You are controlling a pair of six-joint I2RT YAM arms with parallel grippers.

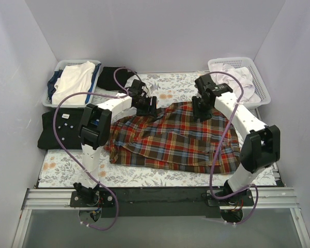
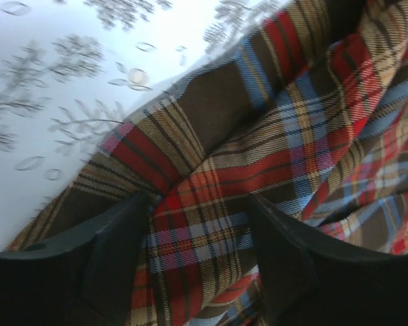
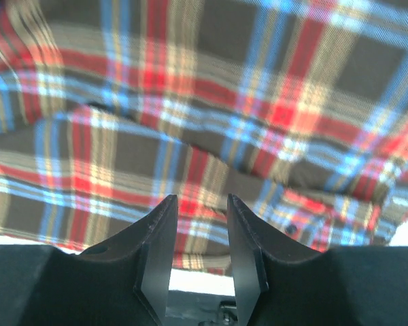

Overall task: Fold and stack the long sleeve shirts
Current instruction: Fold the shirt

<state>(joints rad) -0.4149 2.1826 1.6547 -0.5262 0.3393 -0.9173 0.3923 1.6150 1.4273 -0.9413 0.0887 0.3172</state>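
The red-orange plaid shirt [image 1: 175,140] lies spread and rumpled across the middle of the table. My left gripper [image 1: 145,106] is down at its far left edge. In the left wrist view the left gripper [image 2: 198,200] is open, and a raised fold of plaid shirt [image 2: 211,224] fills the gap between its fingers. My right gripper [image 1: 202,111] hovers at the shirt's far edge. In the right wrist view it [image 3: 200,198] is open a little, above the plaid shirt [image 3: 211,102], with nothing between its fingers. The black shirt [image 1: 59,129] lies folded at the table's left side.
A white basket [image 1: 54,70] at the back left holds white and navy clothes. Another white basket [image 1: 263,88] at the back right holds white cloth. A dark garment [image 1: 115,77] lies beside the left basket. The floral tablecloth [image 1: 160,178] shows along the near edge.
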